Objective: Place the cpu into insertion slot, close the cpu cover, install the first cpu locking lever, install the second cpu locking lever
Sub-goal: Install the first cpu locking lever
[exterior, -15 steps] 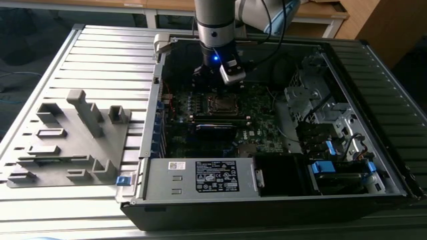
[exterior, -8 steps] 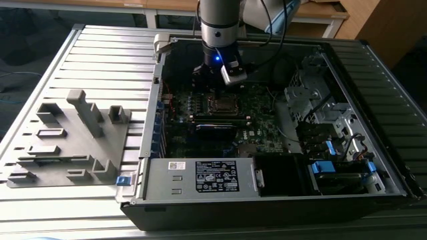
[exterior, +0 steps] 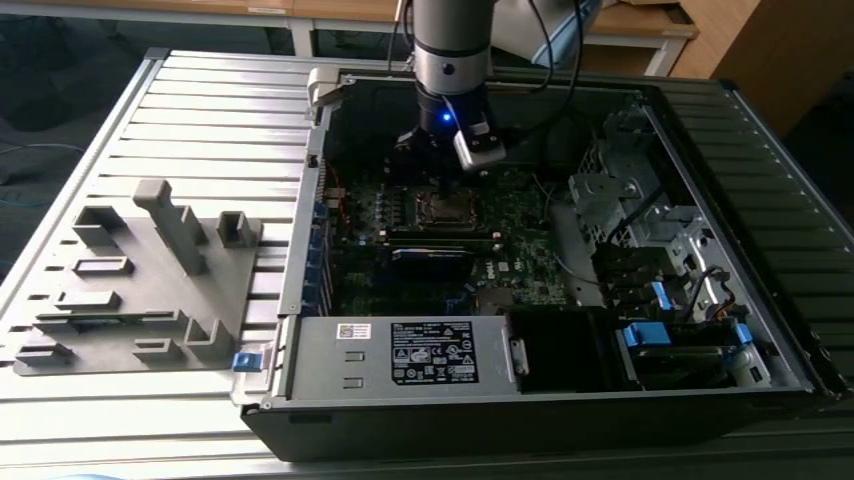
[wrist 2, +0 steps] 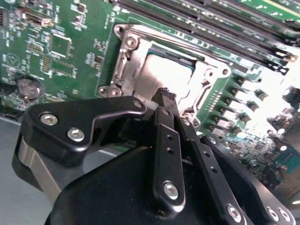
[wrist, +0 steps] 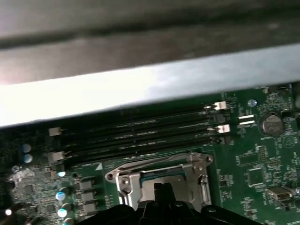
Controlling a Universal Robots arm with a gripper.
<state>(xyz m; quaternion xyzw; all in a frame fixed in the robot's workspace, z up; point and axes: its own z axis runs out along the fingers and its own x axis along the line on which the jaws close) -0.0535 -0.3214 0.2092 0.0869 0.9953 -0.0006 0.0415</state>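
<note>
The cpu [wrist 2: 171, 75] lies flat in the motherboard socket, its dull silver top showing through the opening of the cpu cover [wrist 2: 132, 58]. The silvery cover frame lies down around the chip in both wrist views, cpu cover [wrist: 136, 177]. My gripper [wrist 2: 166, 96] hangs just above the socket's far edge with its black fingers [wrist 2: 165, 140] drawn together and nothing visible between them. In the exterior view my gripper [exterior: 442, 190] reaches down into the open computer case over the socket [exterior: 447, 207]. I cannot make out the locking levers clearly.
Memory slots [wrist: 140, 133] run beside the socket, with a row of capacitors [wrist 2: 243, 112] on another side. The case wall [wrist: 140, 89] rises close behind. A power supply [exterior: 400, 355] and drive cage [exterior: 641, 220] fill the case. A grey fixture tray [exterior: 147, 290] lies at the exterior view's left.
</note>
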